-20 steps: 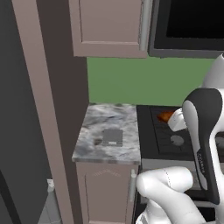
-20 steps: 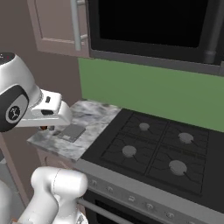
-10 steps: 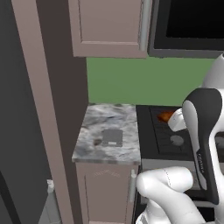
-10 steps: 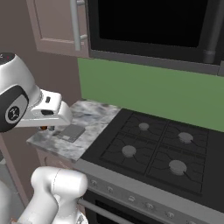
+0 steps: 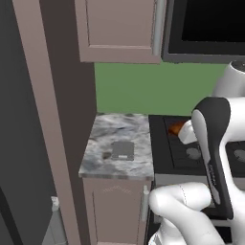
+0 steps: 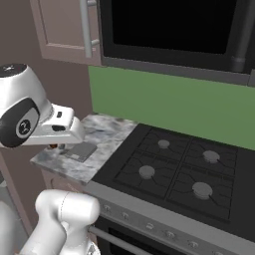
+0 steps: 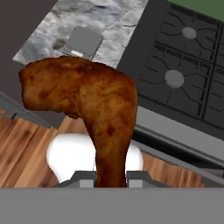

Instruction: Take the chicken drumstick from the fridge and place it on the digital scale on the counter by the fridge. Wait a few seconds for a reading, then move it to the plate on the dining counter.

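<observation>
- The pincer (image 7: 111, 175) is closed tight on the thin end of the chicken drumstick (image 7: 87, 105), so the fat end sticks out in front of it.
- The drumstick is up in the air, not resting on anything. From the left base view a bit of orange meat (image 5: 177, 128) peeks out past the white arm, over the edge of the stove (image 5: 191, 143).
- The digital scale (image 5: 123, 150) lies flat on the narrow marbled surface (image 5: 117, 129) with nothing on it. I think the meat is held high so it can go over to the scale and then come down.
- The hand view looks past the drumstick and shows the scale (image 7: 83, 41) far below and off to one side.
- The right base view shows the scale (image 6: 79, 151) beside the stove burners (image 6: 172, 167), but the arm hides the drumstick there.
</observation>
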